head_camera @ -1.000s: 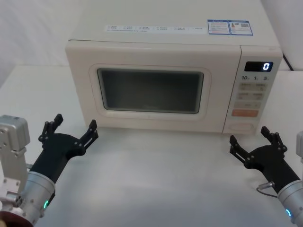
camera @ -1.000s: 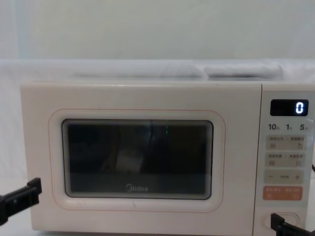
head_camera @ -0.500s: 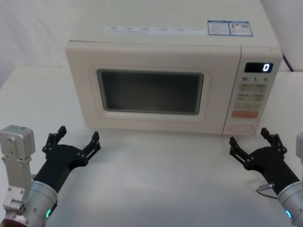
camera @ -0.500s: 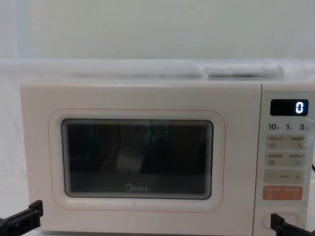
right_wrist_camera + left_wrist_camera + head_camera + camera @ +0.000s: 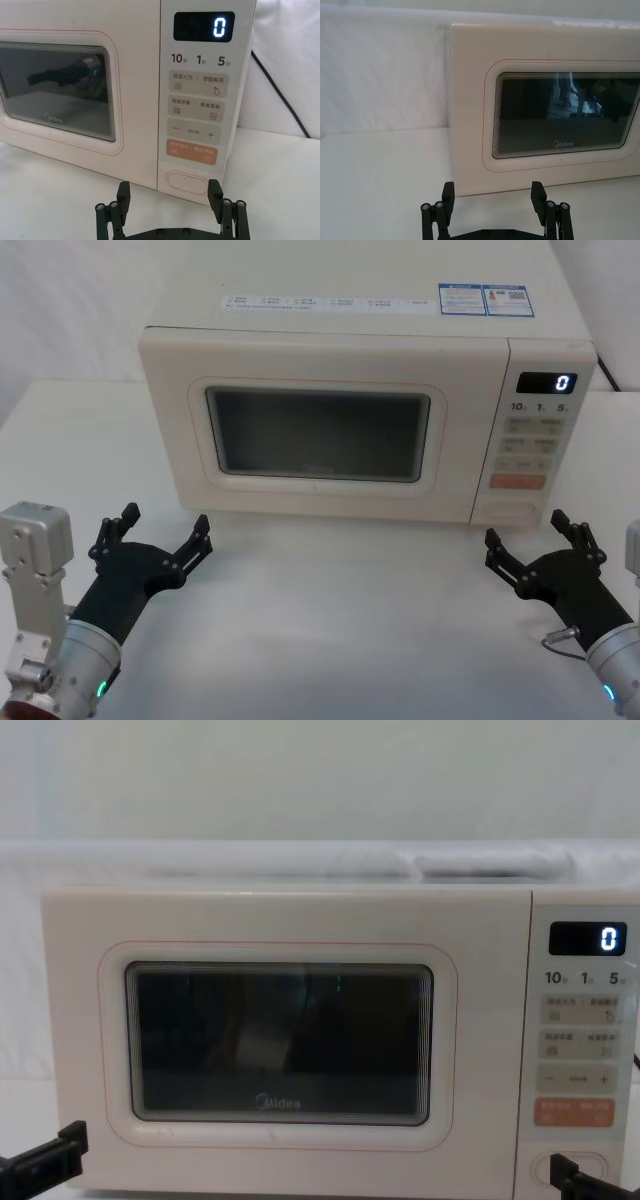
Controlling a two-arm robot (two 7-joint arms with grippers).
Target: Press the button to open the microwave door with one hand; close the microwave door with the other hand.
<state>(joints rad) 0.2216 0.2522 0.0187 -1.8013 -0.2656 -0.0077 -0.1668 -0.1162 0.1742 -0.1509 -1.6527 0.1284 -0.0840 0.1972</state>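
The wide cream pill-shaped button [image 5: 186,182] sits low on the narrow control panel [image 5: 196,100], straight ahead of the black right gripper [image 5: 169,196], near it but apart; that pincer's fingers are spread wide. Beside the panel, the large cream microwave door [image 5: 320,430] with its dark window is shut flush on the cream boxy microwave [image 5: 365,325]. The black left gripper [image 5: 160,537], also spread, hovers over the white table [image 5: 340,620] before the door's lower left corner, not touching.

The microwave [image 5: 340,360] at frame centre looks like smooth cream plastic with a soft sheen, its door [image 5: 280,1045] window glossy dark glass, while both matt black grippers, left [image 5: 155,540] and right [image 5: 535,545], sit over a matt white table [image 5: 350,620].
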